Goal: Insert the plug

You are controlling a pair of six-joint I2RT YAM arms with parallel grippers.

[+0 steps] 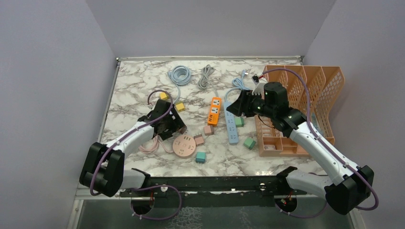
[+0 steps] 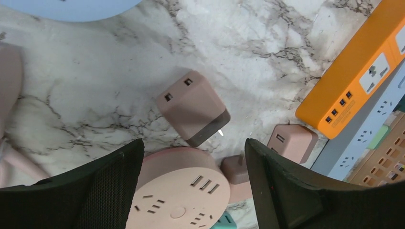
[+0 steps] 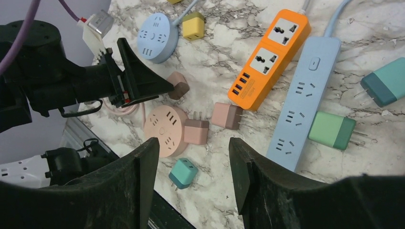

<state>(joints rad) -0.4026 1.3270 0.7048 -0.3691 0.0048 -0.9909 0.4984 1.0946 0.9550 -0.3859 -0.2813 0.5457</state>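
Observation:
A round pink socket (image 1: 184,145) (image 2: 179,191) (image 3: 165,129) lies flat on the marble table. Three pink plugs lie loose around it. One (image 2: 193,107) (image 3: 179,86) lies on its side just beyond the socket, one (image 2: 236,169) (image 3: 196,131) rests against its rim with prongs showing, and one (image 2: 292,141) (image 3: 227,116) lies nearer the orange strip. My left gripper (image 1: 172,125) (image 2: 193,145) hangs open over the socket's far edge, holding nothing. My right gripper (image 1: 235,106) (image 3: 193,143) is open and empty, high above the strips.
An orange power strip (image 1: 215,110) and a blue one (image 1: 232,126) lie mid-table, with green plugs (image 1: 239,121) and a teal plug (image 1: 200,157) nearby. There is a blue round socket (image 3: 155,37) and a yellow plug (image 1: 180,106). Coiled cables (image 1: 180,74) lie at the back, an orange file rack (image 1: 305,105) at right.

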